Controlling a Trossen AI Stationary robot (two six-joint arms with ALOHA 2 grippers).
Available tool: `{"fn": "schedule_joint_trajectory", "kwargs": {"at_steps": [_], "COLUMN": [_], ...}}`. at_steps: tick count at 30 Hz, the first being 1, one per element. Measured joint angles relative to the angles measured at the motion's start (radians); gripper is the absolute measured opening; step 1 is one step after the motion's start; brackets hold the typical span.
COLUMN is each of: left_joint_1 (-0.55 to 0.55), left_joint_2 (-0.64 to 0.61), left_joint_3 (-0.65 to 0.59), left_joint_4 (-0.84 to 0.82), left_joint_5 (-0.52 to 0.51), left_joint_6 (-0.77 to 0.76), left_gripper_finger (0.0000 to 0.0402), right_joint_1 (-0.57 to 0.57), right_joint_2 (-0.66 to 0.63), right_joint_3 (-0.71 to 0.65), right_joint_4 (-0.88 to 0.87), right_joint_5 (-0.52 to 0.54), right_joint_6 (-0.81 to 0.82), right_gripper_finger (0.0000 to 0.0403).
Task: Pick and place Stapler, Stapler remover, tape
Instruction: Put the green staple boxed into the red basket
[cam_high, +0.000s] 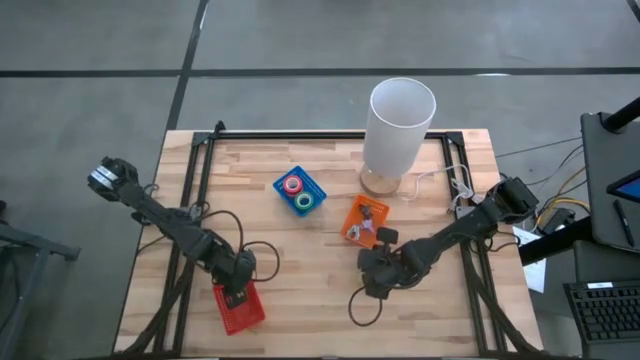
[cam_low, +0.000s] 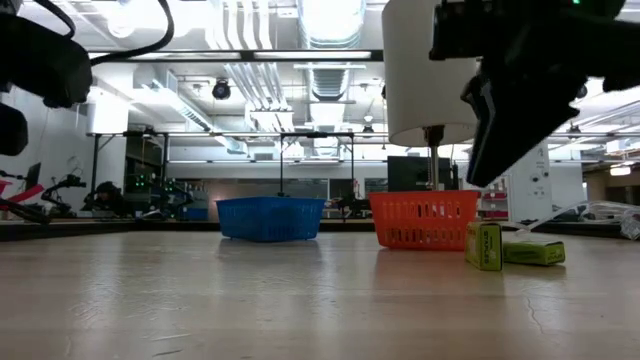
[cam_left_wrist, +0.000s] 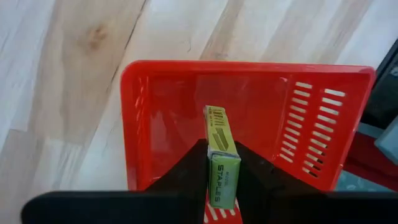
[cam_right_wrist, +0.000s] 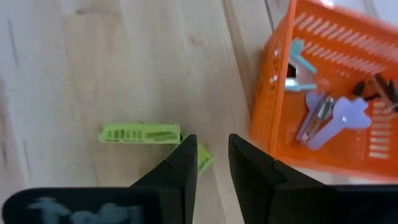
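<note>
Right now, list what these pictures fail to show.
- High view: left gripper covers the staples box it holds.
- Low view: the blue tray wall hides the tape.
- Right wrist view: a finger hides most of a second green box; the edge cuts off the orange tray.

Overhead, table-level and two close wrist views, all but the left wrist view sharing the orange basket.

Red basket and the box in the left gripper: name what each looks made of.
Red basket: looks like moulded plastic, glossy, with slotted walls. Staples box held in the left gripper: probably printed cardboard, matte yellow-green, with sharp folded edges and lettering.
</note>
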Motion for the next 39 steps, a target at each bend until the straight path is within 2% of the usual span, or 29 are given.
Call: {"fn": "schedule_joint_trajectory", "kwargs": {"at_steps": [5, 10, 20, 27, 33, 39], "left_joint_1": [0.002, 0.004, 0.005, 0.006, 0.006, 0.006], "left_joint_2": [-0.008, -0.036, -0.080, -0.117, -0.136, -0.137], "left_joint_3": [-0.004, 0.006, 0.013, 0.013, 0.013, 0.013], "left_joint_4": [0.000, 0.001, 0.007, 0.056, 0.184, 0.424], "left_joint_5": [-0.009, -0.071, -0.134, -0.143, -0.184, -0.184], "left_joint_6": [0.000, 0.010, 0.020, 0.074, 0.154, 0.309], "left_gripper_finger": [0.0077, 0.0096, 0.0164, 0.0174, 0.0174, 0.0174], "right_joint_1": [0.000, 0.000, 0.001, 0.020, 0.024, 0.026], "right_joint_2": [0.000, 0.000, 0.000, 0.000, 0.002, 0.002], "right_joint_3": [-0.045, -0.083, -0.107, -0.115, -0.141, -0.188], "right_joint_4": [0.000, 0.000, 0.030, 0.146, 0.158, 0.219], "right_joint_5": [0.000, -0.005, -0.104, -0.129, -0.127, -0.127], "right_joint_6": [0.091, 0.150, 0.274, 0.326, 0.388, 0.418], "right_gripper_finger": [0.0082, 0.0094, 0.0158, 0.0207, 0.0224, 0.0226]}}
